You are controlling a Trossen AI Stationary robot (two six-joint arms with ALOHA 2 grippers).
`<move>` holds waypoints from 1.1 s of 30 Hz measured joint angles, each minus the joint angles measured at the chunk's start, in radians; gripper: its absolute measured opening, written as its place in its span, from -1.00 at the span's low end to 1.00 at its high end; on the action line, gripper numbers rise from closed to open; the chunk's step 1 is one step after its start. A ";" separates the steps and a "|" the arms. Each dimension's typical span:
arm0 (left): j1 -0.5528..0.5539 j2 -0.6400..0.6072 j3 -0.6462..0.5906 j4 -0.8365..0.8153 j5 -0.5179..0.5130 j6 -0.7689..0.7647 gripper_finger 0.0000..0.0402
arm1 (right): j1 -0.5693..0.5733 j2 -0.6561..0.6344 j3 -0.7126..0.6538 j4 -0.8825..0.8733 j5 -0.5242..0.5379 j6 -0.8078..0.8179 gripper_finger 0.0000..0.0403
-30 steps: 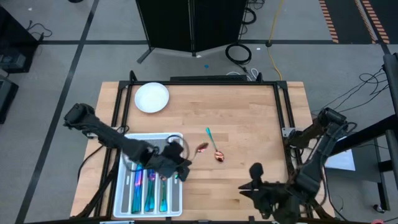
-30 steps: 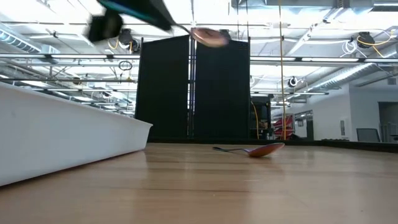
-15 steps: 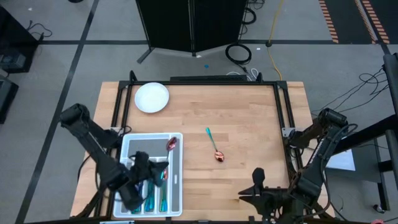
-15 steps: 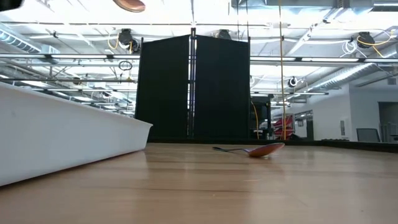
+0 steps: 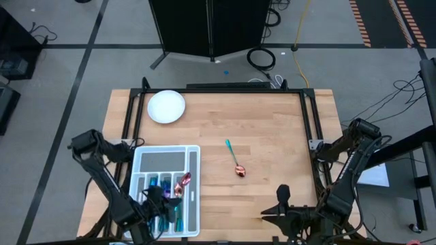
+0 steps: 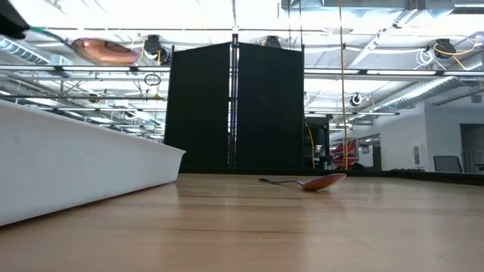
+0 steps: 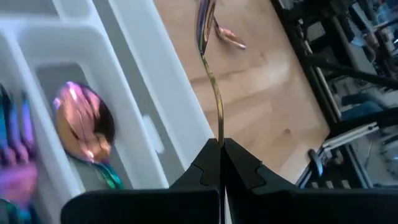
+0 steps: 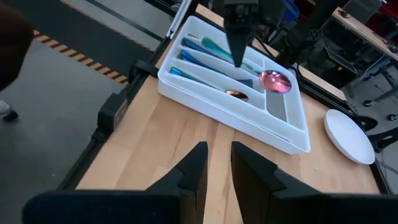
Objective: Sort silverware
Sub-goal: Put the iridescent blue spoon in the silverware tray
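High view placed the right claw at the desk's near edge, toward the near right corner, its tips pointing across the wood. Right wrist view showed its two fingers slightly apart, with bare wood in the gap and nothing held. At the near left corner sat the tray, and over its near half hung the left claw, pinched together on the handle of a pink spoon. Left wrist view showed that claw clamped partway along the thin handle, the spoon lifted clear of the tray. Low view caught its bowl high above the white tray wall. Blue and teal cutlery lay in the long slots, and another pink spoon lay in a slot just beside them. Farther out, near the desk's middle and well apart from the tray, a teal-handled spoon lay flat on the wood. A plate stood at the far left corner.
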 joint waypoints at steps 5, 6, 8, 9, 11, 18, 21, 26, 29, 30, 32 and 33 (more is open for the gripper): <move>-0.003 0.063 0.000 0.101 -0.058 -0.017 -1.00 | 0.000 0.000 0.000 0.027 -0.005 0.001 -0.71; -0.003 0.075 0.000 0.101 -0.057 -0.019 -1.00 | 0.000 0.000 0.000 0.030 -0.006 0.001 -0.71; -0.005 0.096 0.000 0.099 -0.035 -0.026 -1.00 | 0.000 0.000 0.000 0.035 -0.008 0.003 -0.71; -0.007 0.100 0.000 0.100 -0.019 -0.026 -1.00 | 0.000 0.000 0.000 0.035 -0.009 0.012 -0.71; -0.015 0.109 0.000 0.107 0.001 -0.026 -1.00 | 0.000 0.000 0.000 0.034 -0.009 0.033 -0.71; -0.044 0.112 0.000 0.064 0.089 -0.018 -1.00 | 0.000 0.012 0.000 0.035 -0.032 0.060 -0.71; -0.036 0.112 0.000 0.046 0.120 -0.015 -1.00 | 0.000 0.030 0.000 0.036 -0.032 0.060 -0.71; -0.027 0.112 0.000 -0.008 0.217 -0.006 -1.00 | -0.002 0.052 0.000 0.036 -0.032 0.055 -0.71; -0.020 0.112 0.000 -0.010 0.224 -0.005 -1.00 | -0.002 0.053 0.000 0.039 -0.033 0.055 -0.71; -0.016 0.112 0.000 -0.012 0.225 0.000 -1.00 | -0.002 0.053 0.000 0.042 -0.033 0.056 -0.71; -0.008 0.112 0.000 -0.026 0.226 0.003 -1.00 | -0.002 0.053 0.000 0.042 -0.033 0.056 -0.71; -0.006 0.110 0.000 -0.043 0.231 0.006 -1.00 | -0.002 0.053 0.000 0.042 -0.033 0.056 -0.71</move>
